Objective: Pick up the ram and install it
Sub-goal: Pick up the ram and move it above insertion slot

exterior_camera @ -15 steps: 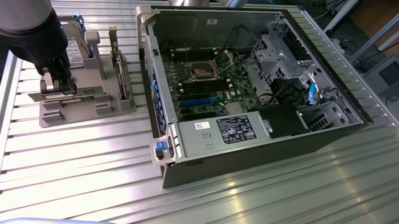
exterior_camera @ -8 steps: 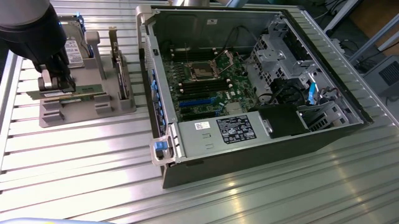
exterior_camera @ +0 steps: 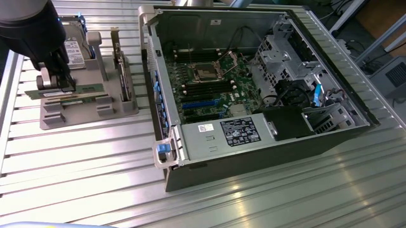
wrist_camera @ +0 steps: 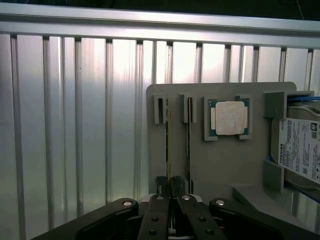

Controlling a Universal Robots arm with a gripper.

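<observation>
End effector (exterior_camera: 58,85): jaws closed on the ram (exterior_camera: 89,89), gripping the stick near its middle from above. In the wrist view the fingers (wrist_camera: 161,186) stand pressed together, with almost no gap.

Ram: held level and lengthwise over the front slots of the grey holder (exterior_camera: 85,116). Whether it is clear of the slot cannot be told.

Holder: a second stick (exterior_camera: 76,99) sits just beside the held one. A processor (wrist_camera: 229,118) lies in a square recess. An expansion card (exterior_camera: 120,71) stands upright at the side toward the exterior view's right. A hard drive (wrist_camera: 300,150) stands at the back.

Tabletop (exterior_camera: 82,166): ribbed metal. It carries the holder and, close beside it toward the exterior view's right, an open computer case (exterior_camera: 355,109) with its motherboard (exterior_camera: 216,90) exposed.
</observation>
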